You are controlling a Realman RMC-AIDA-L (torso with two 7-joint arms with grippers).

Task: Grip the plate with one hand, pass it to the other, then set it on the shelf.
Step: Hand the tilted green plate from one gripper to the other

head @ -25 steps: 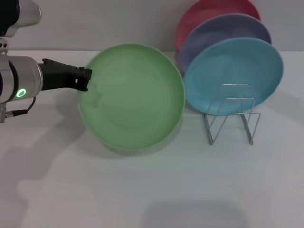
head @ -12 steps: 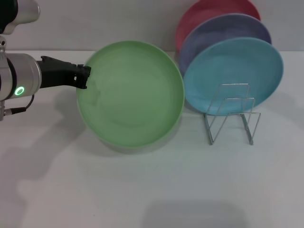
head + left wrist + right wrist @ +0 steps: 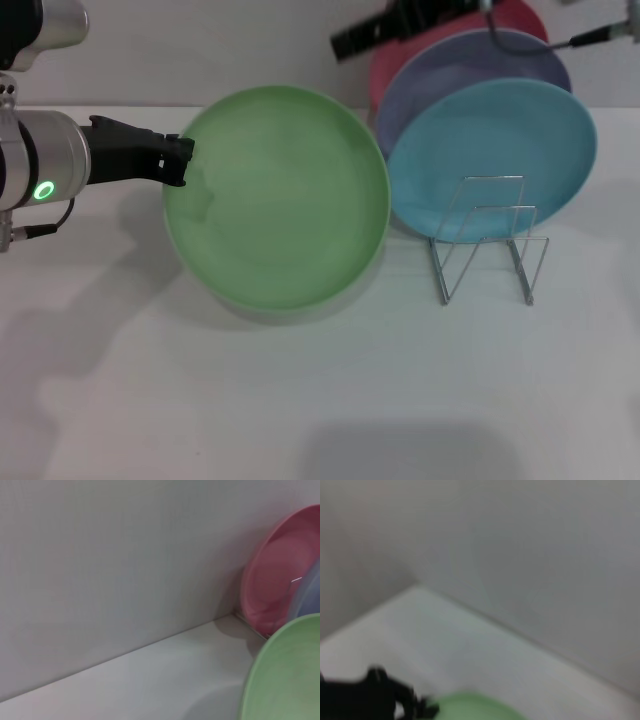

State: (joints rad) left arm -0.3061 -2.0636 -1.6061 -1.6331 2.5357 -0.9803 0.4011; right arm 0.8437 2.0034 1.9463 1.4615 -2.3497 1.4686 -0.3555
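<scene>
The light green plate [image 3: 277, 200] is held tilted above the table, face toward me. My left gripper [image 3: 180, 160], black fingers on a plain silver wrist with a green ring light, is shut on its left rim. The plate's edge also shows in the left wrist view [image 3: 285, 675] and the right wrist view [image 3: 480, 707]. My right gripper [image 3: 340, 45] reaches in from the top, above the plate's upper right edge and apart from it. The silver wire shelf [image 3: 487, 240] stands to the right of the plate.
A light blue plate [image 3: 490, 150], a lavender plate [image 3: 470, 65] and a pink plate [image 3: 395, 60] stand leaning in a row in the shelf's back slots, close to the right arm. The wall runs along the table's back edge.
My right arm has come into view at the top, above the standing plates. The left gripper and the green plate have hardly moved.
</scene>
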